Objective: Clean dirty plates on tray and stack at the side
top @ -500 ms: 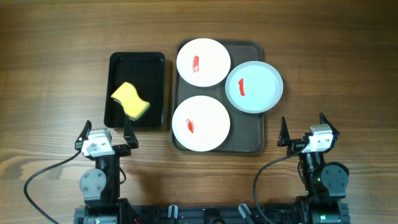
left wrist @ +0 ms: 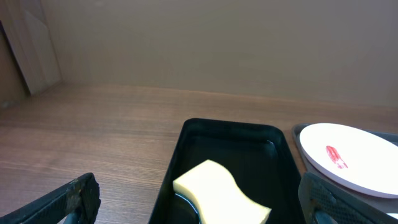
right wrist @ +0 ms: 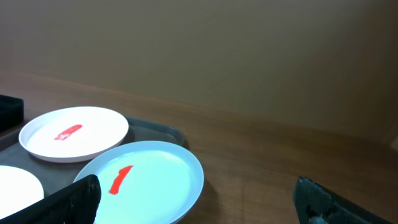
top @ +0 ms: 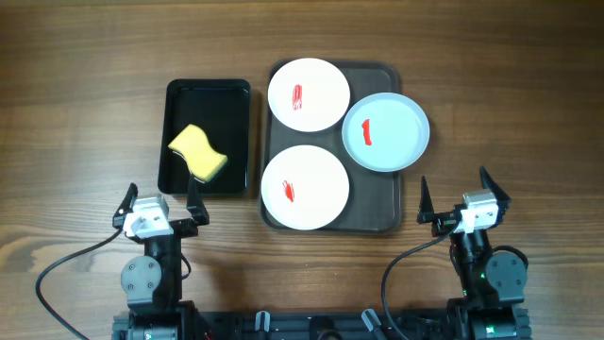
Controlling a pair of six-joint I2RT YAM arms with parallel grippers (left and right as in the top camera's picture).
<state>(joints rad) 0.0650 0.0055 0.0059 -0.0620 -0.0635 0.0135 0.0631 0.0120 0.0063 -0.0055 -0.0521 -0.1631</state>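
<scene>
Jaws spread wide, the left gripper [top: 162, 189] holds nothing at the near left of the table [top: 75, 113]. Just beyond it a black tub [top: 212, 109] holds a yellow sponge [top: 199, 153]. Right of the tub lies the tray [top: 373, 203], carrying all three plates: the far white plate [top: 309, 93], the near white plate [top: 305, 187] and the pale blue plate [top: 385, 131], which overhangs the right rim. Each bears a red smear. At the near right, the right gripper [top: 454, 179] is likewise parted and empty.
</scene>
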